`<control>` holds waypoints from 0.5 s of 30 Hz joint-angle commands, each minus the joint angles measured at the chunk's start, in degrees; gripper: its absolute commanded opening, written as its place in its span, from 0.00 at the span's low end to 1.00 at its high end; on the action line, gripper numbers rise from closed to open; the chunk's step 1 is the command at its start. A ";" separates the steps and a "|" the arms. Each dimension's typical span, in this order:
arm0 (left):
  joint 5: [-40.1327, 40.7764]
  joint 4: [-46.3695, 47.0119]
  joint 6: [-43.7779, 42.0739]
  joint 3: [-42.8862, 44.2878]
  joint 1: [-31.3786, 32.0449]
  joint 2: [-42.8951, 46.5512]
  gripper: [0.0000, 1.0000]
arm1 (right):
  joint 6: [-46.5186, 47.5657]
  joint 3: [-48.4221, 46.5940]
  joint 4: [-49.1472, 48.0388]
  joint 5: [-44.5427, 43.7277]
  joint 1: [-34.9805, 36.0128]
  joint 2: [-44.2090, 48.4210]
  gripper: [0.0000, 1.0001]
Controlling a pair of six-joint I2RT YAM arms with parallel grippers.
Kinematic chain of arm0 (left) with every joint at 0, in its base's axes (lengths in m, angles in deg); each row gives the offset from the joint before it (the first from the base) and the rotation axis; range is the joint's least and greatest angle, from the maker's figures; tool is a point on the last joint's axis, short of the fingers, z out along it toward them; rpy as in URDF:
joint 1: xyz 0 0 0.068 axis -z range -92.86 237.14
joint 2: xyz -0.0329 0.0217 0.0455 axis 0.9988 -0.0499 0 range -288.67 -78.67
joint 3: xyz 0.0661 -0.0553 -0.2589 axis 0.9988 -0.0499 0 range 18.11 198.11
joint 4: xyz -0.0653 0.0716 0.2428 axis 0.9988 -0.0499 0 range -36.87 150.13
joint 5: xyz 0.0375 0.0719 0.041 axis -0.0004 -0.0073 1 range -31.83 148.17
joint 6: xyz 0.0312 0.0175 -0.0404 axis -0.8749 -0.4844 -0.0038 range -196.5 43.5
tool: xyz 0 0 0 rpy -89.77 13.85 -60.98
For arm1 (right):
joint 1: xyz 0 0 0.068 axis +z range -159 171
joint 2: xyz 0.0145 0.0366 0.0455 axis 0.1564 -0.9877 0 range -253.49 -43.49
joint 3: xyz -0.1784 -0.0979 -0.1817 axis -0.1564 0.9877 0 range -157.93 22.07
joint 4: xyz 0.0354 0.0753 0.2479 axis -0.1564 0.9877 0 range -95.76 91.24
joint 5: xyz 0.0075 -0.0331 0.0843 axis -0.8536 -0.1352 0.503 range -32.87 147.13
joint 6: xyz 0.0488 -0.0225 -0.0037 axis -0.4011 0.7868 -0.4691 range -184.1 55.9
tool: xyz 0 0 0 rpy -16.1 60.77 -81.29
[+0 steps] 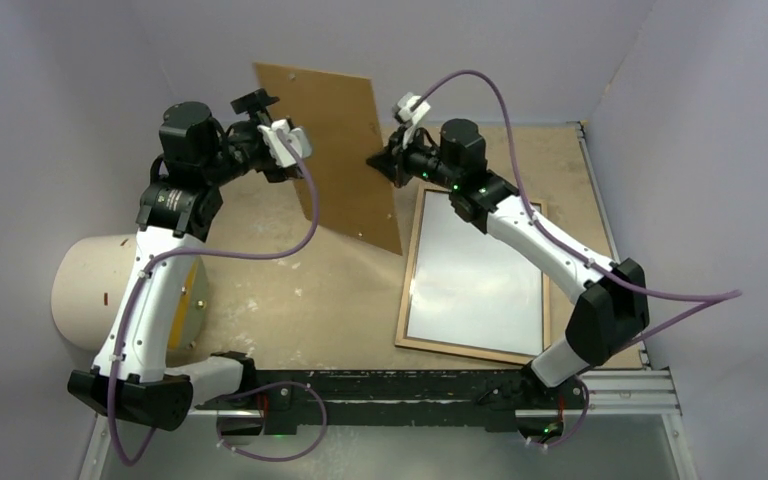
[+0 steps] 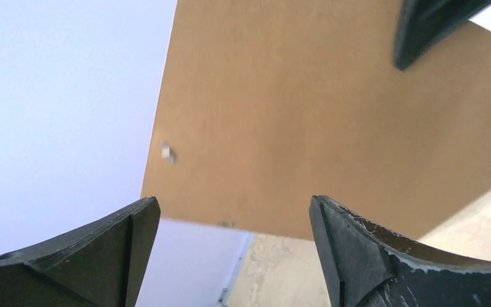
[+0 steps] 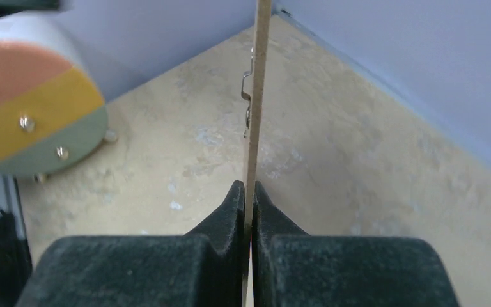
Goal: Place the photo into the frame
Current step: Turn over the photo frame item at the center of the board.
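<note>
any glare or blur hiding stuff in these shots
top view: the frame has a washed-out pale inside, with a hot spot at its left edge. left wrist: the backing board looks soft and featureless. right wrist: even light, no glare, board seen only edge-on.

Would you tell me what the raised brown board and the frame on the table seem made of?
The backing board looks like thin hardboard: uniform matte brown, no visible grain, slim edge. The frame looks like pale wood with matte rails, though distance leaves that open.
</note>
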 commanded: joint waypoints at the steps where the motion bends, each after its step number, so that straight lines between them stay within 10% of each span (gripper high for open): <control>1: 0.70 1.62 8.39 1.78 0.07 0.05 0.93 | -23.38 -1.88 -7.32 -7.25 -8.17 0.74 0.00; 9: 0.67 -1.49 11.86 -0.44 0.07 -1.23 0.96 | -47.89 -0.22 -12.01 2.01 -21.38 1.62 0.00; 15: -1.57 -1.64 13.78 -5.46 0.07 -2.53 0.98 | -54.61 -4.67 4.32 16.91 -34.16 2.55 0.00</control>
